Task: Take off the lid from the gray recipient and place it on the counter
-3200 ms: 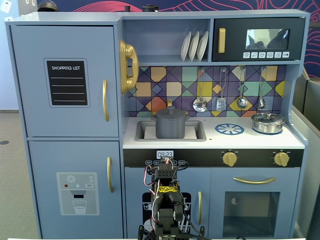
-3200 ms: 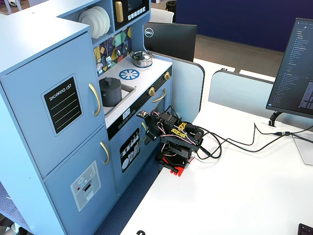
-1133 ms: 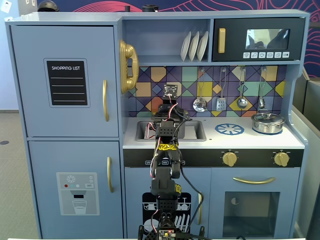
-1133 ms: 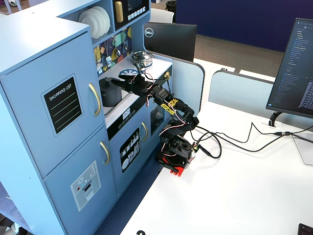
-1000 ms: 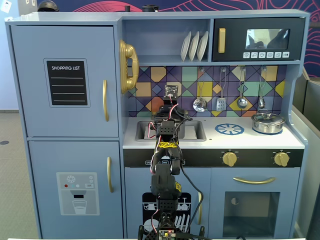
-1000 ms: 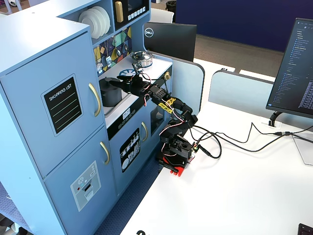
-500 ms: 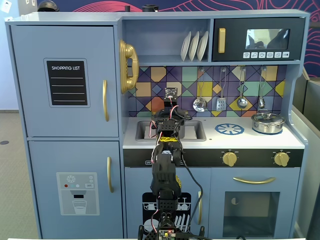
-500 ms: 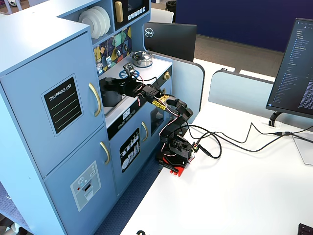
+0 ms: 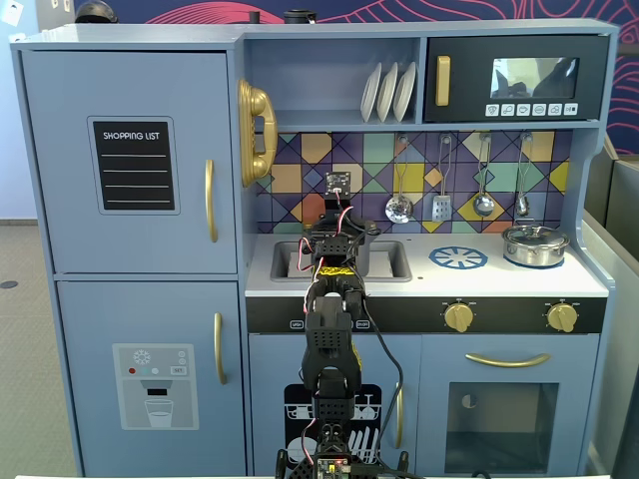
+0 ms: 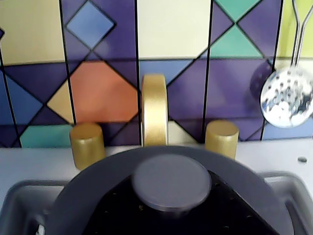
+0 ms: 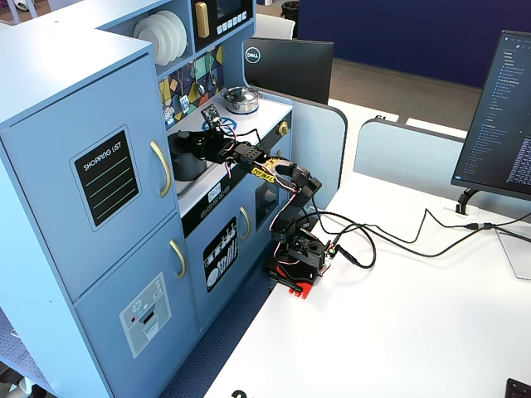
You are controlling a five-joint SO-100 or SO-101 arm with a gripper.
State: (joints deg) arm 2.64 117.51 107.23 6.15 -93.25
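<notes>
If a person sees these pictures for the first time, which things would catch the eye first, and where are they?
First the black robot arm, which reaches from the white desk by the blue toy kitchen toward the recessed sink. In the wrist view the dark-gray lid with its round knob fills the lower frame, in front of the gold faucet. A shiny silver pot stands at the counter's right end in a fixed view.

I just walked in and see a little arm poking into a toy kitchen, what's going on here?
A small robot arm is reaching over the toy kitchen's sink, where a gray pot sits. In the wrist view the camera is right above the pot's lid, with the gold faucet just behind. The lid looks to be on the pot. Whether the gripper has closed on the knob cannot be told. A silver pot stands at the counter's right end in a fixed view.
</notes>
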